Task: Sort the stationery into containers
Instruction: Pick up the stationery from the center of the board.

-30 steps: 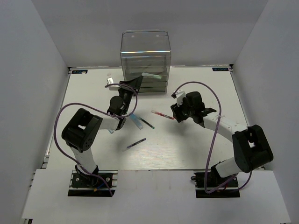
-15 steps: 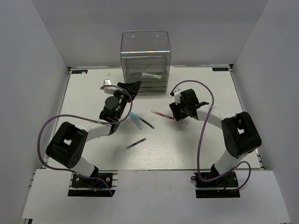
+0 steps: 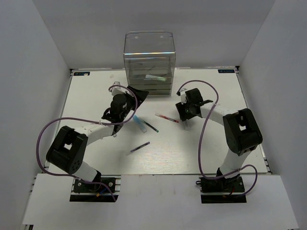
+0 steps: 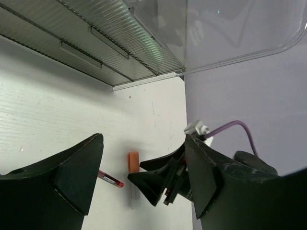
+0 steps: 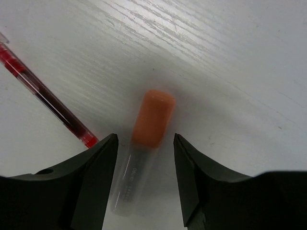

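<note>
Change on the left side first: left gripper point(image 4: 144, 141), pinched shut a second ago, now with fingers spread wide and nothing between them, parked just in front of the clear drawer box point(image 3: 148, 52). No telling from these views of any drop into a drawer; only a pale marker point(image 3: 156, 77) visible inside. On the right, arm folded tighter than before, right gripper point(image 5: 145, 139) over much the same spot, fingers apart and straddling the orange-capped marker point(image 5: 139, 153), not clamped, with that marker flat on the tabletop point(image 5: 230, 57) just beside the red pen point(image 5: 45, 91). Reads as one arm freed and the other lined up for a pick. Still unsorted on the tabletop: a light-blue-capped marker point(image 3: 139, 123), a dark pen point(image 3: 151, 126) just beside it, and a second dark pen point(image 3: 139, 147) nearer the bases.
</note>
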{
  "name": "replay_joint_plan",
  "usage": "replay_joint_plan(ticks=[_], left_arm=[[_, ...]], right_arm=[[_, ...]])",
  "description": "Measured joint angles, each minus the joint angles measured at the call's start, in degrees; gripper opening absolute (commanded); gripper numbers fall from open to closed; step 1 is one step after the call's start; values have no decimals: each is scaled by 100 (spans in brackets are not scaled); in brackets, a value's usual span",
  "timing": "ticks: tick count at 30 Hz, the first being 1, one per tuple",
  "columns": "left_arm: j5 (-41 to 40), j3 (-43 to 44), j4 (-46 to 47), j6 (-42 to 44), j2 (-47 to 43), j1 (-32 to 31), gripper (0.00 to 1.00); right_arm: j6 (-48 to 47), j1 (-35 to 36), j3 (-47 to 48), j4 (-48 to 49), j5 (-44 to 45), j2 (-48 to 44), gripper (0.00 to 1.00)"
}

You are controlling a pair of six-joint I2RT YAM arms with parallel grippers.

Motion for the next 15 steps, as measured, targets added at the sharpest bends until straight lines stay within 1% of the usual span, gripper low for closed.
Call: replay_joint_plan(ticks=[7,15], left_arm=[[39,433,-391,17,94,0,80],[63,555,-610,17,367,0,80]], right_arm=[[116,-129,136,-210,-129,203,54],[195,-245,306,-361,-332,332,51]])
